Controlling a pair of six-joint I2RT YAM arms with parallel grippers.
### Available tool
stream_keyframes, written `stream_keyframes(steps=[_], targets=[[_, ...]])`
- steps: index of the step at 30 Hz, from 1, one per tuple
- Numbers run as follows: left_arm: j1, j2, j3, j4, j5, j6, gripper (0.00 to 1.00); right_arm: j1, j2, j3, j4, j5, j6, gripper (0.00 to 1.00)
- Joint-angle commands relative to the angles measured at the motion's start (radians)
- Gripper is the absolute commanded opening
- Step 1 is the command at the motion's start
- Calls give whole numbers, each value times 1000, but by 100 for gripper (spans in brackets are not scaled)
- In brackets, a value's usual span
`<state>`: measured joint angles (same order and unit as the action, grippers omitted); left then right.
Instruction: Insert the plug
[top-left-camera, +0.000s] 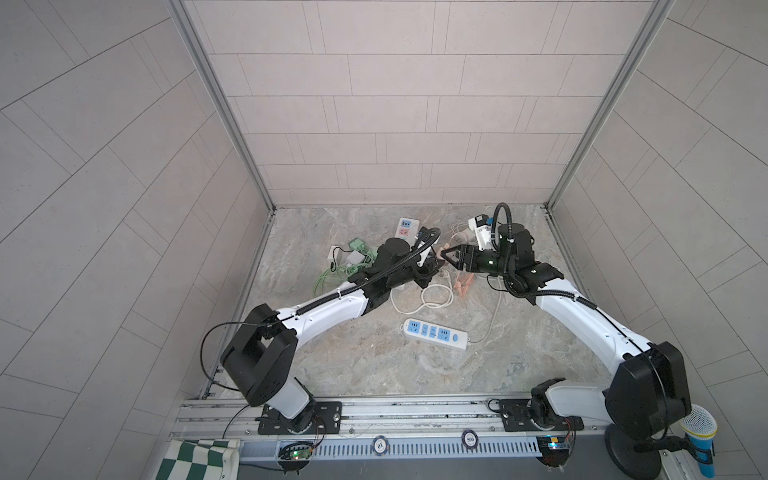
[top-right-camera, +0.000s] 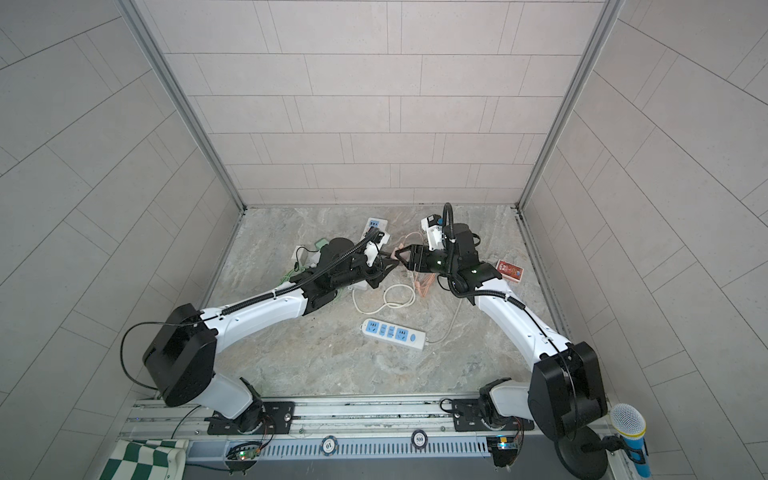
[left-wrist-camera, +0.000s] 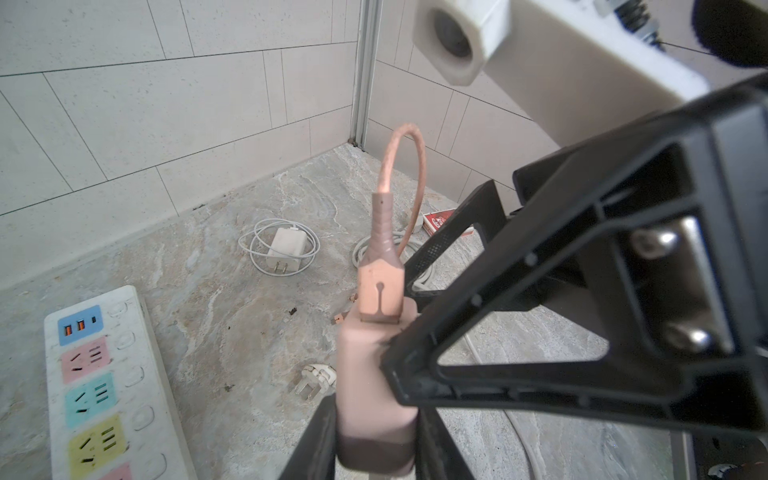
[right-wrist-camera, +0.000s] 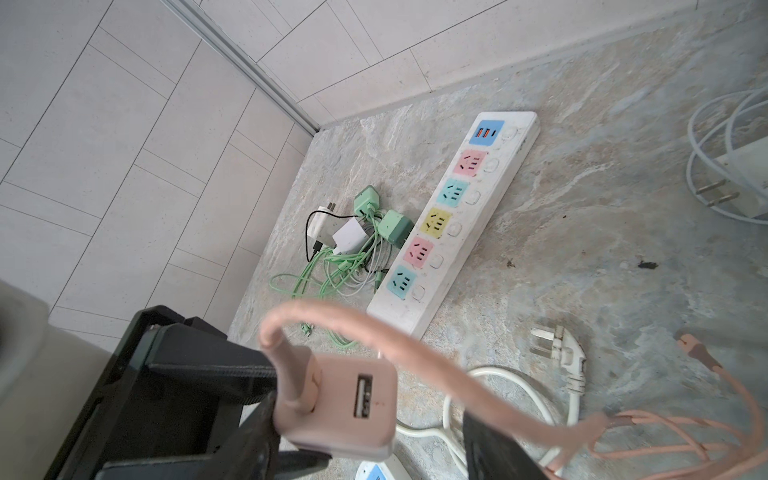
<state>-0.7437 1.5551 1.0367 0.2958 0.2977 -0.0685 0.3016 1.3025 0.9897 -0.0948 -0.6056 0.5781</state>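
A pink charger block (left-wrist-camera: 374, 374) is clamped between the fingers of my left gripper (left-wrist-camera: 374, 415) and held above the floor. A pink USB plug (left-wrist-camera: 380, 291) sits in one of its ports, and its pink cable (right-wrist-camera: 415, 345) loops up and away. The second USB port (right-wrist-camera: 363, 395) is empty. My right gripper (right-wrist-camera: 370, 411) is open and straddles the block. One finger (right-wrist-camera: 257, 436) is against the block's side and the other finger (right-wrist-camera: 490, 449) stands apart. In both top views the two grippers (top-left-camera: 442, 257) (top-right-camera: 392, 257) meet tip to tip at the middle back.
A long white power strip with coloured sockets (right-wrist-camera: 490, 216) (left-wrist-camera: 137, 332) lies at the back. A blue-faced strip (top-left-camera: 434, 332) lies nearer the front. Also on the floor are a white three-pin plug (right-wrist-camera: 561, 349), green chargers (right-wrist-camera: 374, 216), a white charger (left-wrist-camera: 286, 247) and a red box (top-right-camera: 510, 270).
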Motion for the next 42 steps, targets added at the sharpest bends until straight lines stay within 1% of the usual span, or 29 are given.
stream_keyframes(steps=[1,8,16,22,27,28,32,35,36,39,42], targets=[[-10,-36,-10,42,-4,22,0,11,9,35,33,-12,12,66],[-14,-34,-10,40,-16,33,0,25,34,52,19,-26,8,59],[-15,-39,-9,34,-25,43,0,25,32,38,-20,-8,-19,58],[-16,-39,-6,27,-22,47,0,25,36,35,-13,-12,-18,48],[-16,-33,-7,27,-22,48,0,25,44,40,-12,-20,-22,32],[-16,-33,-7,24,-32,46,3,24,43,41,-13,-20,-24,30],[-16,-48,-18,20,-58,37,28,25,29,32,-31,15,-42,25],[-16,-66,-30,17,-63,30,30,25,24,30,-47,40,-53,24],[-15,-68,-32,17,-63,27,32,25,24,30,-48,40,-55,23],[-16,-78,-27,-1,-48,19,47,25,12,23,-53,62,-60,23],[-16,-106,-46,-3,-36,2,53,24,-13,10,-66,97,-83,22]])
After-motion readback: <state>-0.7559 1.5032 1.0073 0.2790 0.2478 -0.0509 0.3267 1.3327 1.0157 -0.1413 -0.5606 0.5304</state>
